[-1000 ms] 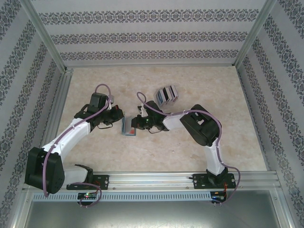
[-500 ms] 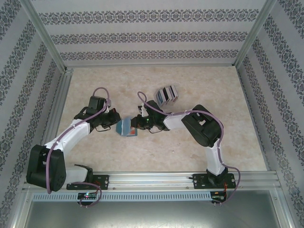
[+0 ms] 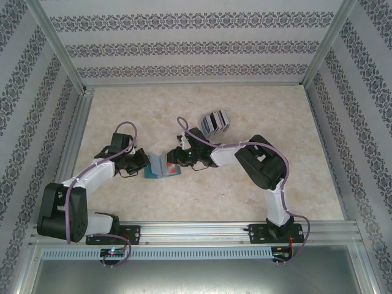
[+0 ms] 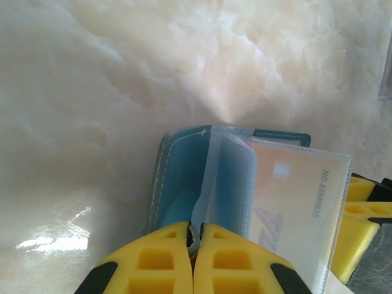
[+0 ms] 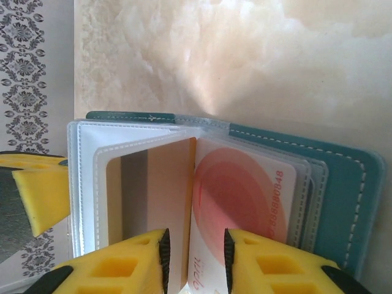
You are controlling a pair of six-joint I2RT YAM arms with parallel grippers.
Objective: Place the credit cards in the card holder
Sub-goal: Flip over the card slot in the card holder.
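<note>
Left gripper (image 4: 195,236) is pinching clear sleeve (image 4: 228,184) of holder (image 4: 177,168), pads pressed together; right gripper (image 5: 194,245) is hovering, jaws parted, at edge of 1 pink card (image 5: 245,190).

Top view: credit cards (image 3: 214,122) too small to count; card holder (image 5: 346,196) lower edge visible between grippers.

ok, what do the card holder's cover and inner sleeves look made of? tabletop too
Card holder cover: teal leather or faux leather, matte, with pale stitching along the edge. Sleeves: clear flexible plastic, slightly glossy; a pink card shows through. Tabletop: cream marble look, veined and glossy with a glare patch; possibly printed laminate.
</note>
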